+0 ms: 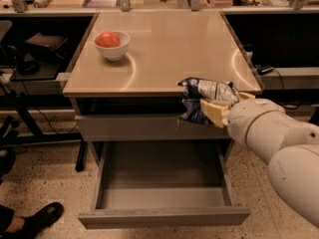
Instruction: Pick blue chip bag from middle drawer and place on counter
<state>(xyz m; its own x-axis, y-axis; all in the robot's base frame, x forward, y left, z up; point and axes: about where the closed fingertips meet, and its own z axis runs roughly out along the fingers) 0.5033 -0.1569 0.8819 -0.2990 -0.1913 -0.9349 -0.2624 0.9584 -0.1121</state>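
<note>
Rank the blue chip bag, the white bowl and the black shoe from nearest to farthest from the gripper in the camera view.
1. The blue chip bag: clamped in the gripper, at the front-right edge of the counter.
2. The white bowl: back left on the counter.
3. The black shoe: far lower left.

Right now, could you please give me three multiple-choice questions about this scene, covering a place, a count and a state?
1. Where is the blue chip bag? A on the floor; B in the hand, by the counter's front edge; C inside the drawer.
2. How many bowls stand on the counter? A one; B two; C three.
3. The middle drawer is: A shut; B open with a bag inside; C open, floor bare.
Answers: 1 B, the hand grips it; 2 A, only the white bowl; 3 C, pulled out, nothing inside.
</note>
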